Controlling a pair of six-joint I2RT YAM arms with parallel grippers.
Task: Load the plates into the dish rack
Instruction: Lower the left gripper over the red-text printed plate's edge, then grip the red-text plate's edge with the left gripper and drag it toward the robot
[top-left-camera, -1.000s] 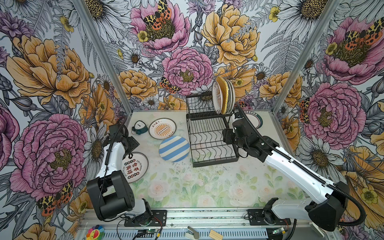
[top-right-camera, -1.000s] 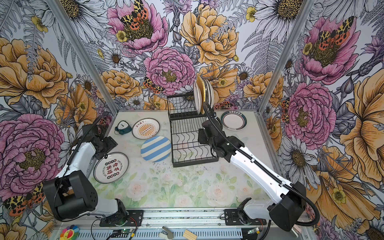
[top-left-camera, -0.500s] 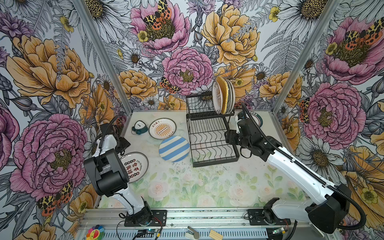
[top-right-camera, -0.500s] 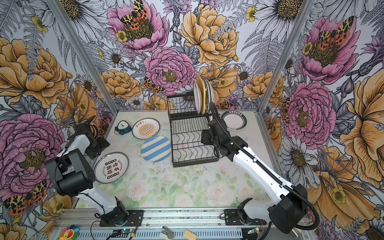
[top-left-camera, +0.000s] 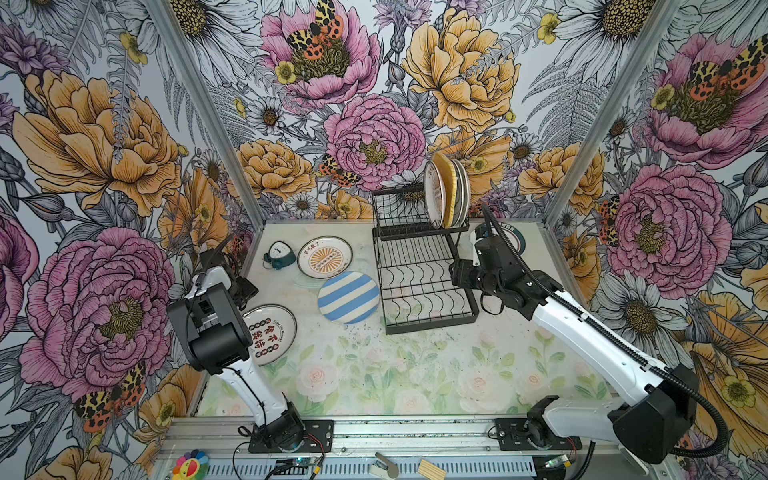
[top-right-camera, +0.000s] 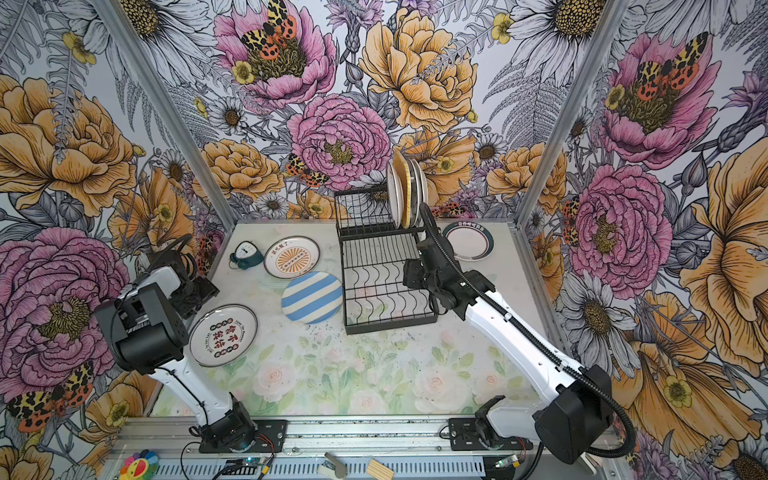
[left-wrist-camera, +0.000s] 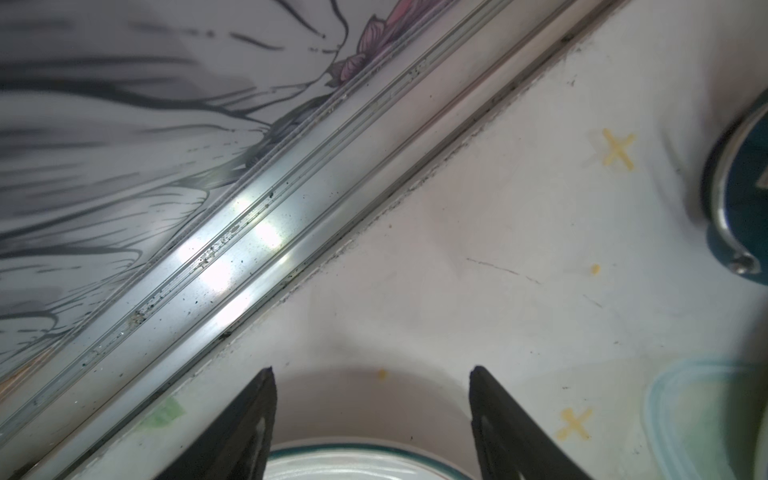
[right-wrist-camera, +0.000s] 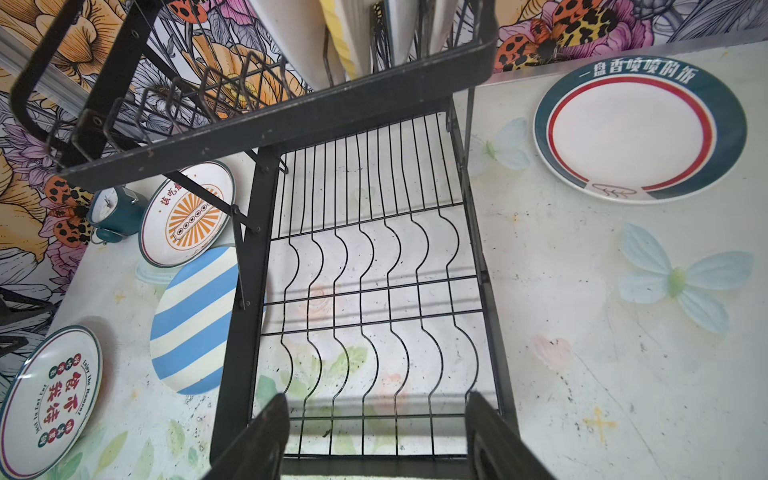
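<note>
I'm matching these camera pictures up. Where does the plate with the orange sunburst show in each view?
Top views: the sunburst plate lies flat on the table near the back, left of the dish rack.
Left wrist: not in it.
Right wrist: it shows beyond the dish rack's frame, between the teal clock and the striped plate.
Shared landmark: the teal clock beside it, in both top views and the right wrist view.
</note>
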